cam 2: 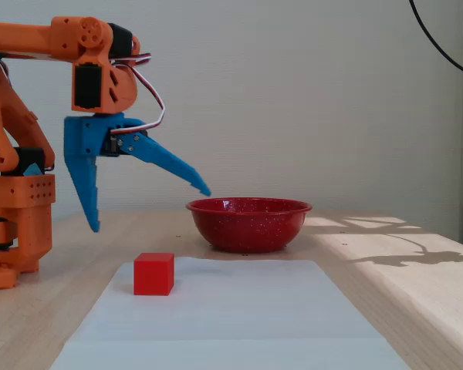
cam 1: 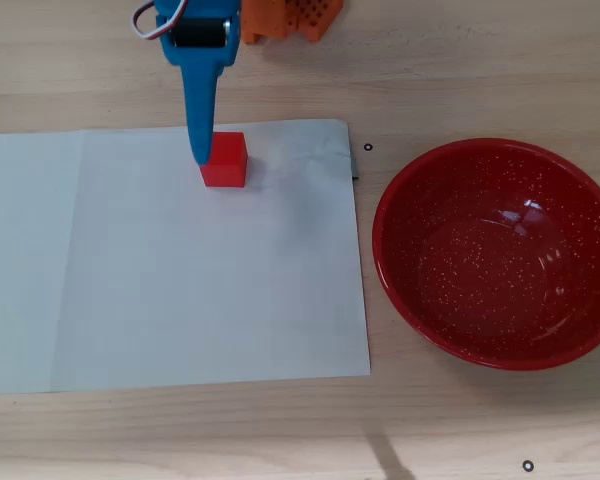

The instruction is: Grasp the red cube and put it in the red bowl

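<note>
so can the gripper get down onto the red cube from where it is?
Probably yes. The gripper is wide open above the red cube, which sits alone on the white paper, with nothing between them. The red bowl stands well off to the side.

red cube (cam 1: 225,160): 1 | red bowl (cam 1: 497,253): 1 | paper sheet (cam 1: 170,280): 1 | arm (cam 2: 31,46): 1

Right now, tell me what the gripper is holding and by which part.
Nothing. The gripper hangs wide open above the red cube, which sits untouched on the white paper.
</note>
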### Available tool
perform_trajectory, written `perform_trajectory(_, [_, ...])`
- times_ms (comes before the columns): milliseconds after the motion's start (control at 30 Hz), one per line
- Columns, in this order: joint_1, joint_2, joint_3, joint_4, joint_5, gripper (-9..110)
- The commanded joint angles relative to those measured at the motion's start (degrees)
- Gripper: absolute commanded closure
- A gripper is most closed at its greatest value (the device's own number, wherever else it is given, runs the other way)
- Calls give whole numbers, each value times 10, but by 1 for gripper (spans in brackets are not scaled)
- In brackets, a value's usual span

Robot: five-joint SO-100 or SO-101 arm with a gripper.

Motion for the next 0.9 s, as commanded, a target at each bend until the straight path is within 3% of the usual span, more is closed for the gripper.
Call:
perform_trajectory(0, [-13,7,-25,-19,17,31])
perform_trajectory(867, [15,-139,21,-179,6,31])
